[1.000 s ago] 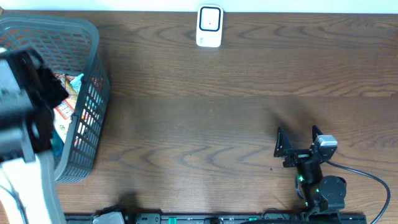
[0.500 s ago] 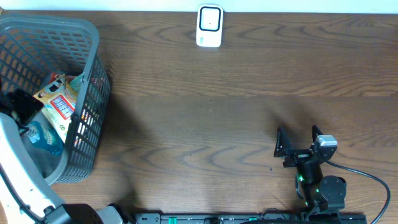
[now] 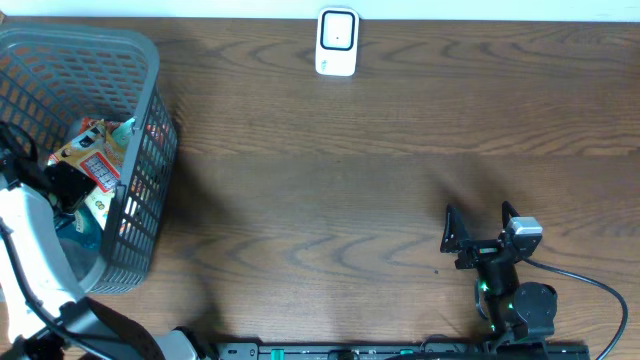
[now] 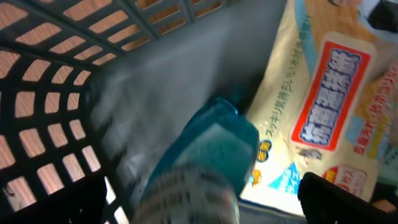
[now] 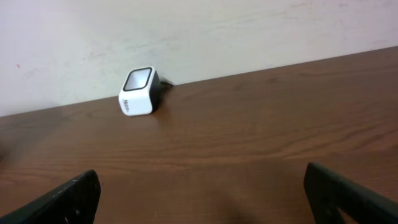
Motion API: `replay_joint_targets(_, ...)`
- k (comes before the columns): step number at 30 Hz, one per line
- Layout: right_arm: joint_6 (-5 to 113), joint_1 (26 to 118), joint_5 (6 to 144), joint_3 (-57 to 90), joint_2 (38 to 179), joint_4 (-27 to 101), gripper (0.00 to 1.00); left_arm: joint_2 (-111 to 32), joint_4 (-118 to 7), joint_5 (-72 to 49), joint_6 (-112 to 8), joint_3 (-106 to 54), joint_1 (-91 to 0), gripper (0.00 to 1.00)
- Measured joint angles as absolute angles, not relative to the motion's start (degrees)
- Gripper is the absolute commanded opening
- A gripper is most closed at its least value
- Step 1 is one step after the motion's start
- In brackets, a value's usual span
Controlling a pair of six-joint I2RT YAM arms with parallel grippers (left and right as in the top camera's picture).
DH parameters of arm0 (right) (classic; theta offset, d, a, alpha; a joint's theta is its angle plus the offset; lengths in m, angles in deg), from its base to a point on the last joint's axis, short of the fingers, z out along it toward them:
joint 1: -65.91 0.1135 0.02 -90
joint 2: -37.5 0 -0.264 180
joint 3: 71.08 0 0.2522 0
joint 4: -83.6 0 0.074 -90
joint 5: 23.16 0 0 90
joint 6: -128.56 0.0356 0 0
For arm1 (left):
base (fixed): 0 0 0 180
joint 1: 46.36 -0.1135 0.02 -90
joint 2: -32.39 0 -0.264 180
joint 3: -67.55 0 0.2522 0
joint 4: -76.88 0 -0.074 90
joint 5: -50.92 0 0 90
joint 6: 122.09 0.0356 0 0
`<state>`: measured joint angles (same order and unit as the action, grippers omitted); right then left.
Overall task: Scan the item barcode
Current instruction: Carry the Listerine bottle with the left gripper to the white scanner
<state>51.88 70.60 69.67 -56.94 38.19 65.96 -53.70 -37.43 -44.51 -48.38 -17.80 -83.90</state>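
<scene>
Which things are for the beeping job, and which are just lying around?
For the job: white box-shaped scanner; grey plastic mesh basket; cream packet with red label; teal plastic bottle; open left gripper.
Lying about: open right gripper; black cable.

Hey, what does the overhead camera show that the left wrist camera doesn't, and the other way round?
Overhead only: the scanner at the far edge of the table, and the right gripper, open and empty, near the front edge.

Left wrist only: a close look inside the basket, with the packet showing its blue, red-edged label large, and the left gripper with open fingertips at the frame's lower corners.

Both: the basket, the packet and the blue bottle beside it.
</scene>
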Motion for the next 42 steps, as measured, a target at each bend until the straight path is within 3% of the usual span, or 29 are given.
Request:
replay_joint_targets(4, 51.9, 70.6, 69.7, -56.9, 38.2, 66.0, 0.99, -56.2, -38.2, -44.4, -48.4, -17.8, -84.2, 0.96)
replay_joint_targets(9, 51.9, 70.6, 69.7, -56.9, 38.2, 66.0, 0.99, -58.4, -38.9, -44.5, -48.4, -18.3, -84.2, 0.47)
replay_joint_targets(12, 51.9, 70.6, 69.7, -56.9, 38.2, 66.0, 0.99, -58.7, -39.3, -44.1, -48.5, -18.5, -84.2, 0.27)
replay_joint_targets(23, 51.9, 70.6, 69.7, -56.9, 38.2, 66.0, 0.99, -53.6, -38.8, -41.5, -49.0, -18.6, -84.3, 0.27)
replay_joint_targets(28, 51.9, 70.6, 69.7, -56.9, 38.2, 66.0, 0.99, -41.5, -40.8, -35.6, -53.4, -21.7, -84.4, 0.27)
replay_joint_targets(35, 51.9, 70.6, 69.7, -56.9, 38.2, 66.0, 0.99, -22.9, -54.0, -23.3, -65.2, -27.3, -83.8, 0.27)
replay_joint_targets(42, 51.9, 70.6, 69.7, -56.9, 38.2, 66.0, 0.99, -15.8, -54.2, -9.0, -72.7, -27.4, -71.5, 0.27)
